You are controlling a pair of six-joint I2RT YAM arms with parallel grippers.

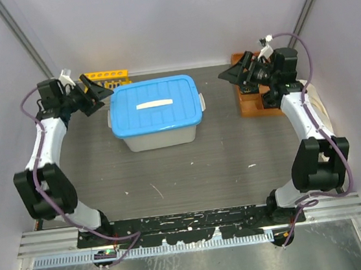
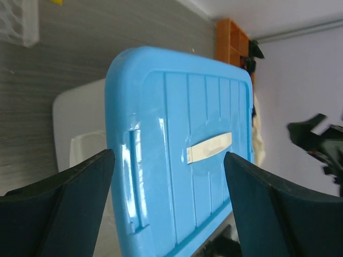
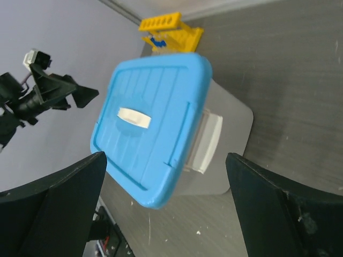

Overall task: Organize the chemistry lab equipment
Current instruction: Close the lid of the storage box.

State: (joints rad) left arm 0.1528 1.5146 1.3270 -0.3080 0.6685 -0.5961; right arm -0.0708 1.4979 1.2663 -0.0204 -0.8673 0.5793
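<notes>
Yellow rack (image 1: pixel 106 75): one, near one blue-lidded bin (image 1: pixel 162 93); left fingers (image 2: pixel 64 203) and right fingers (image 3: pixel 53 203) spread, empty.

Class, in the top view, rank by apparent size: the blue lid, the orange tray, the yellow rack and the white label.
1. blue lid
2. orange tray, partly covered
3. yellow rack, partly hidden too
4. white label, smallest
</notes>
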